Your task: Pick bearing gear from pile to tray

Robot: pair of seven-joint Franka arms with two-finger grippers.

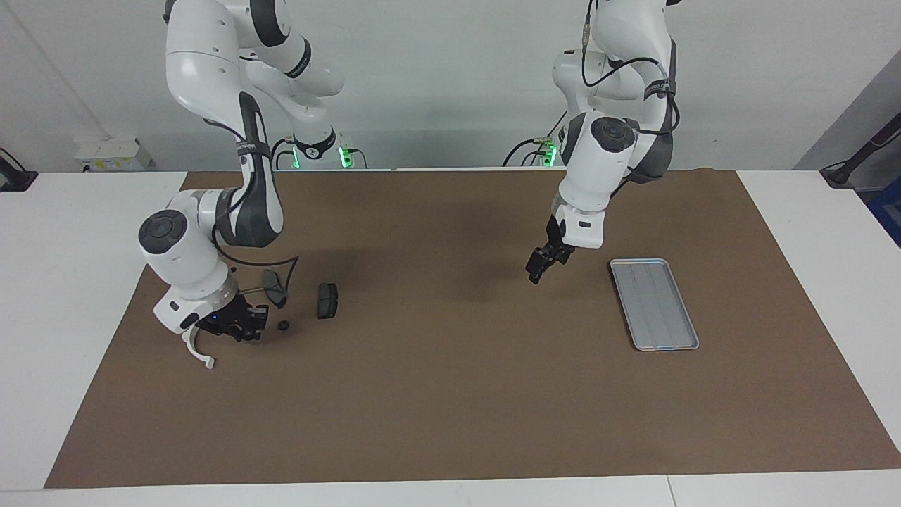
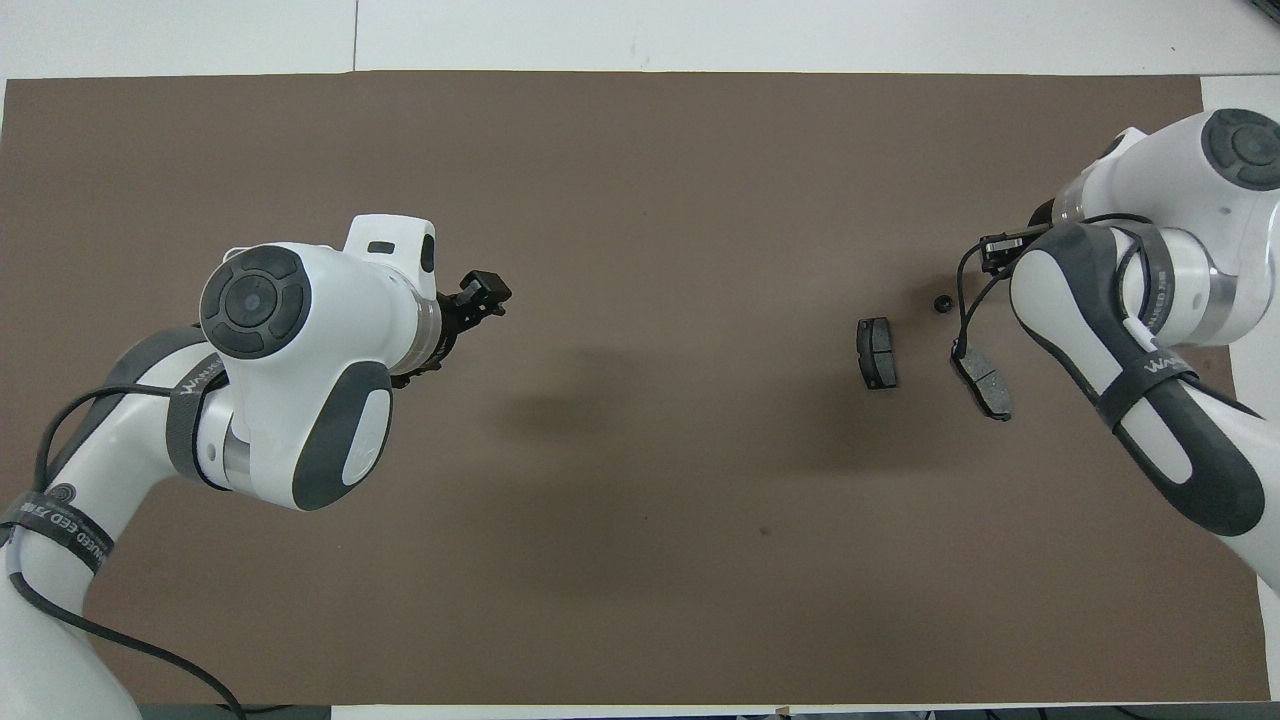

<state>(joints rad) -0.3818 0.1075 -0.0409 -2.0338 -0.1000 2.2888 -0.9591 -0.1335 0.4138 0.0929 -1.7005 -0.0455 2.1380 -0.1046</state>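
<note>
1. I have the right gripper [image 1: 239,328] down low on the brown mat [image 1: 450,394] at the right arm's end of the table, in among the pile of small parts. From my seat I cannot tell whether its fingers are spread or pinching anything; they merge into one dark cluster.
2. A small black round piece [image 1: 284,325] [image 2: 941,303] lies on the mat just beside that gripper, apart from it, on the side toward the middle of the table.
3. Two dark grey brake pads lie flat near it, both nearer to the robots than the round piece. The first brake pad [image 1: 327,301] [image 2: 877,352] sits toward the middle of the table. The second brake pad [image 1: 274,287] [image 2: 983,385] lies close under the right arm's black cable [image 1: 281,264].
4. A white curved arc bracket [image 1: 199,354] lies at the edge of the pile, farther from the robots than the right gripper and just beside it.
5. The left gripper [image 1: 540,266] [image 2: 485,295] hangs over bare mat, tilted, its fingers parted with nothing between them; this arm waits.
6. The silver-grey ridged tray [image 1: 686,346] rests on the mat toward the left arm's end, near the left gripper and well apart from the pile. I see no part in it.
</note>
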